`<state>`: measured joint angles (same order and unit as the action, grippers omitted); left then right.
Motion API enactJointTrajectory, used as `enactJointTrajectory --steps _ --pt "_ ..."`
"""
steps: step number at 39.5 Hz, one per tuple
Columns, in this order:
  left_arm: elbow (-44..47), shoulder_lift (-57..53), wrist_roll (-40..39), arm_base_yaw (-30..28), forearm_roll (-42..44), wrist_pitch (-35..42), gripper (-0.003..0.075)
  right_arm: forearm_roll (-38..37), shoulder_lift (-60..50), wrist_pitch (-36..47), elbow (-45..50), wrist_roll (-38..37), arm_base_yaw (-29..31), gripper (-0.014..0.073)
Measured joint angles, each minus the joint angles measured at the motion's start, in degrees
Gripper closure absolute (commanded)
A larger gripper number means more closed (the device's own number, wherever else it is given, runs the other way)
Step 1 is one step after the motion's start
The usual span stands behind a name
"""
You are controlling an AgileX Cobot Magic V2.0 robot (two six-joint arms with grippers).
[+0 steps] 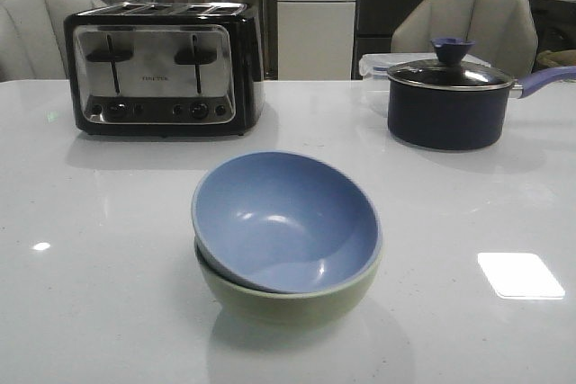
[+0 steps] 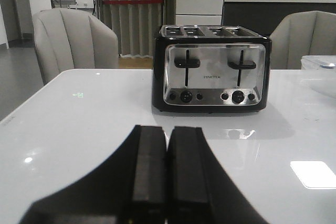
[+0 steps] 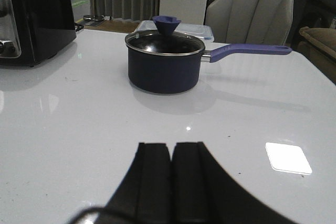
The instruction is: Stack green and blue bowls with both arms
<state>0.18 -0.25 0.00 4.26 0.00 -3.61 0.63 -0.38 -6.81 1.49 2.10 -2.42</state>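
In the front view the dusty blue bowl (image 1: 286, 220) sits tilted inside the pale green bowl (image 1: 288, 301) near the middle front of the white table (image 1: 90, 258). Neither arm shows in the front view. In the left wrist view my left gripper (image 2: 167, 135) is shut and empty, above the table and facing the toaster (image 2: 212, 68). In the right wrist view my right gripper (image 3: 171, 148) is shut and empty, above the table and facing the dark pot (image 3: 164, 61). The bowls do not show in either wrist view.
A black and chrome toaster (image 1: 164, 69) stands at the back left. A dark lidded pot (image 1: 447, 101) with a blue handle (image 1: 549, 78) stands at the back right, a clear lidded container (image 1: 376, 65) behind it. Grey chairs (image 1: 468, 29) stand beyond the table.
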Motion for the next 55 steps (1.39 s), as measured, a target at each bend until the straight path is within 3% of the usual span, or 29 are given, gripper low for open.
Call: enactJointTrajectory --steps 55 --pt "0.00 0.00 0.00 0.00 0.00 0.00 0.0627 -0.17 -0.28 3.70 0.15 -2.54 2.30 0.0537"
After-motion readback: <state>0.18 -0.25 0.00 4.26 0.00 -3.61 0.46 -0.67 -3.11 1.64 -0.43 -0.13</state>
